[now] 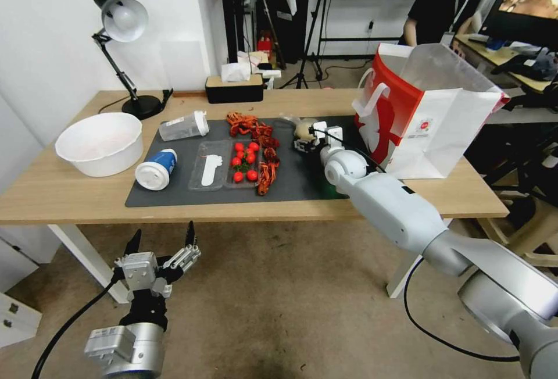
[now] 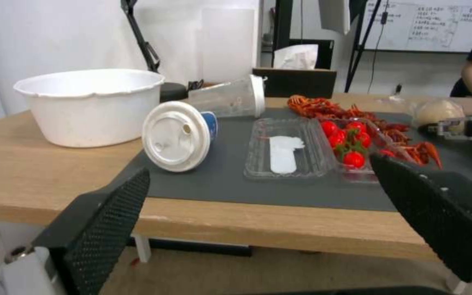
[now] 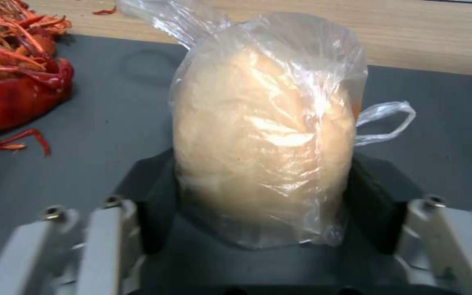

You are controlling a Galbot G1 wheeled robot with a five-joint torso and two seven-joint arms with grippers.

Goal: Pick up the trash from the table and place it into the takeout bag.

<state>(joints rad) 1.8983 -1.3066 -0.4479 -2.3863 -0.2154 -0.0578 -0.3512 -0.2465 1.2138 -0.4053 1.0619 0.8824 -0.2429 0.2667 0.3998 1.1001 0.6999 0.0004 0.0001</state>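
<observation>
The left gripper [image 1: 162, 240] is held in front of the table [image 1: 70, 190], a little higher than its top, fingers spread wide and pointing forward with nothing between them. On the dark mat [image 1: 296, 178], a blue-and-white paper cup [image 1: 156, 168] lies on its side, lid toward the robot, and behind it a clear plastic cup [image 1: 183, 126] lies tipped with its white cap toward the right. The right arm stretches forward over the mat, its gripper [image 1: 308, 139] closing around a small clear bag [image 3: 266, 135] holding a pale lump; the right wrist view shows the bag standing tall between the fingers [image 3: 151, 200], its knotted loops pointing away. The white takeout bag [image 1: 442, 129] stands open just right of it.
</observation>
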